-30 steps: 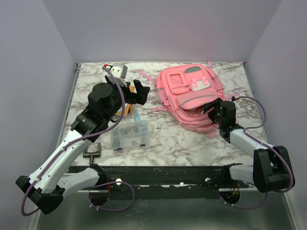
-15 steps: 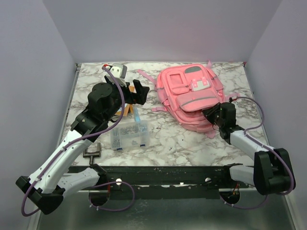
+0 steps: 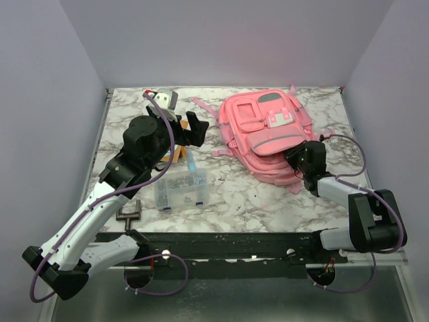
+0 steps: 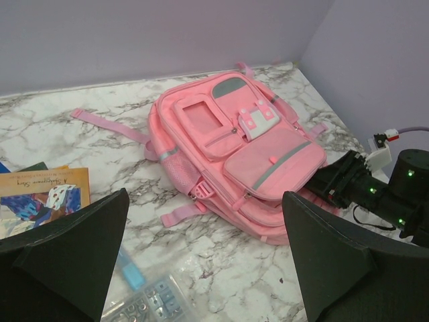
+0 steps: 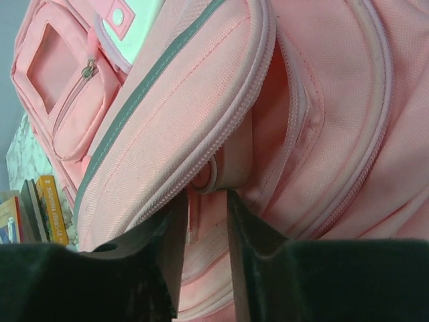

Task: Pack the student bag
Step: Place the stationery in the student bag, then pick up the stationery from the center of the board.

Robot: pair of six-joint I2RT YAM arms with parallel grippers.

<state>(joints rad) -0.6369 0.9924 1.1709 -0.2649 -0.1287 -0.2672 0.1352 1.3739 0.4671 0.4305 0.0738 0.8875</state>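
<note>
The student bag point(image 3: 265, 131), a large pink backpack with grey strips, lies flat at the back right of the marble table; it also fills the middle of the left wrist view point(image 4: 234, 154). My right gripper point(image 3: 293, 155) is at its near right edge. In the right wrist view the bag point(image 5: 201, 100) fills the frame, and the right gripper point(image 5: 206, 196) has its jaws drawn close on a pink zip tab and flap by the main zip. My left gripper point(image 3: 191, 127) hovers left of the bag, and in its own view the left gripper point(image 4: 204, 201) is wide open and holds nothing.
A clear plastic compartment box point(image 3: 179, 188) with small parts lies under the left arm, also in the left wrist view point(image 4: 144, 302). Books point(image 3: 175, 153) lie left of the bag, seen again by the left wrist point(image 4: 43, 191). A small clamp point(image 3: 129, 215) sits at the near left edge.
My right gripper's jaws have narrowed onto the bag's zip flap, and the arm has shifted slightly. The left arm has not moved.
</note>
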